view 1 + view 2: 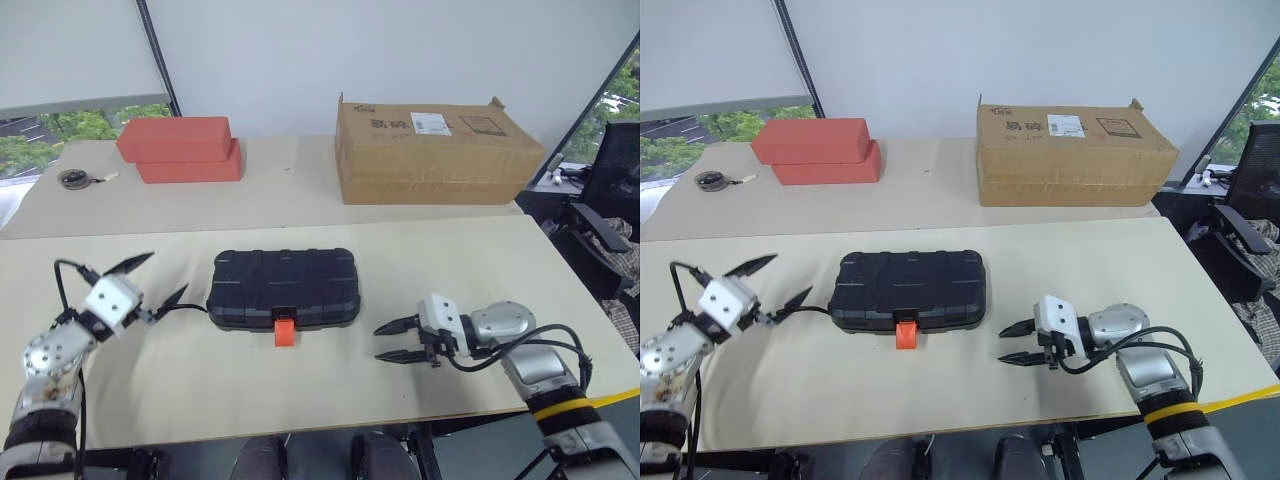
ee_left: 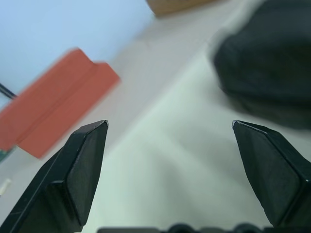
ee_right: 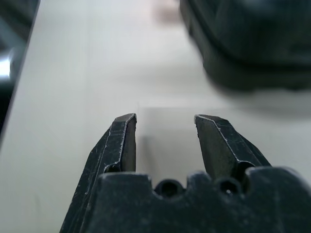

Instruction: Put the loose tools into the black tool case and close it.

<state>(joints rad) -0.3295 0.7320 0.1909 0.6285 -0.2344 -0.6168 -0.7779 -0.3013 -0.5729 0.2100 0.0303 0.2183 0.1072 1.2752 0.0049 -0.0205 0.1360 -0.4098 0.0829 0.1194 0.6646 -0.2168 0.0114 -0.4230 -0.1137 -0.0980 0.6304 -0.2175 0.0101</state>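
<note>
Left jaws (image 1: 143,279): spread wide, holding nothing. They sit just off the left end of the black tool case (image 1: 284,288), pointing toward it, with the case's black cord loop (image 1: 190,307) running out toward the nearer fingertip; contact with the cord cannot be told.

Right jaws (image 1: 398,341): partly spread, holding nothing. They hang low over the counter (image 1: 480,255), to the right of the case and nearer the robot, pointing left toward it and clear of its right end.

Case: lies flat at the middle of the near counter, lid down. The orange latch (image 1: 285,330) projects from the near edge toward the robot. Whether the latch is fully seated cannot be told.

No loose tool lies on the near counter. On the far counter stand two stacked red boxes (image 1: 180,147) to the left, a small round item (image 1: 74,179) further left, and a cardboard box (image 1: 435,150) to the right.

Step in hand, as judged: the closing step appears complete or nearly so, with both jaws free of the case.

Next move, as judged: verify the latch. If it is not home, steady the case with one set of jaws and press the latch with the other. Otherwise clear both arms away.
</note>
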